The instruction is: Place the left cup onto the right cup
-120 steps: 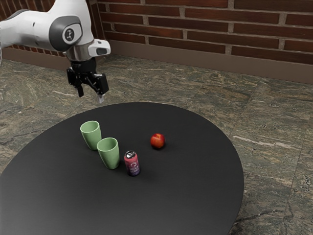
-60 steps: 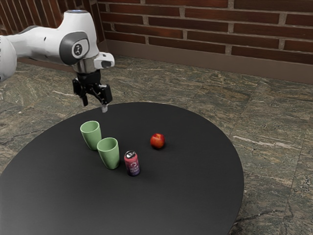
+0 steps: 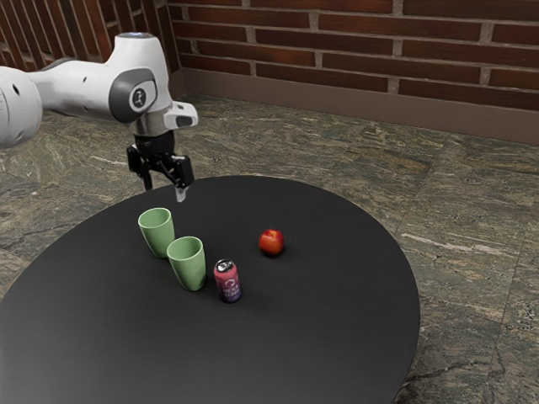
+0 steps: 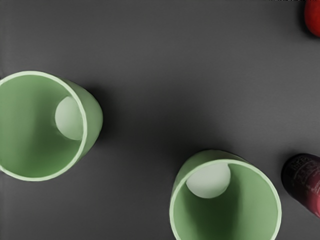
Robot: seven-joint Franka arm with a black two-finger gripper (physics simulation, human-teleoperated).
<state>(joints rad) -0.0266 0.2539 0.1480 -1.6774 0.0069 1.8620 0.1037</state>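
In the exterior view, the white seven-joint arm point(image 3: 84, 84) comes in from the exterior view's left. Its black two-finger gripper point(image 3: 164, 188) points down above the far edge of the round black table point(image 3: 320, 337). The jaws are spread apart with nothing between them. The gripper hangs in the air above and just behind the light-green, tapered, handleless back cup point(image 3: 157, 231), well clear of its rim. That cup stands upright on the exterior view's left. The matching light-green front cup point(image 3: 187, 263) stands upright just beside it, nearer the camera and toward the exterior view's right; the two look close, and contact cannot be told. A small dark red drinks can point(image 3: 227, 280) stands upright just beside the front cup. A red apple point(image 3: 271, 242) lies apart from the can, further toward the exterior view's right. This side view also gives the setting: a mottled stone floor point(image 3: 472, 219) and a red brick wall point(image 3: 379, 50).

The wrist view looks straight down and adds the insides of the cups. The back cup point(image 4: 42, 125) and the front cup point(image 4: 225, 200) both show open mouths and pale round bottoms with nothing inside. Here a clear strip of the table point(image 4: 175, 60) separates them. The can point(image 4: 305, 182) sits just beside the front cup, and the apple point(image 4: 312, 15) is well away from both cups.
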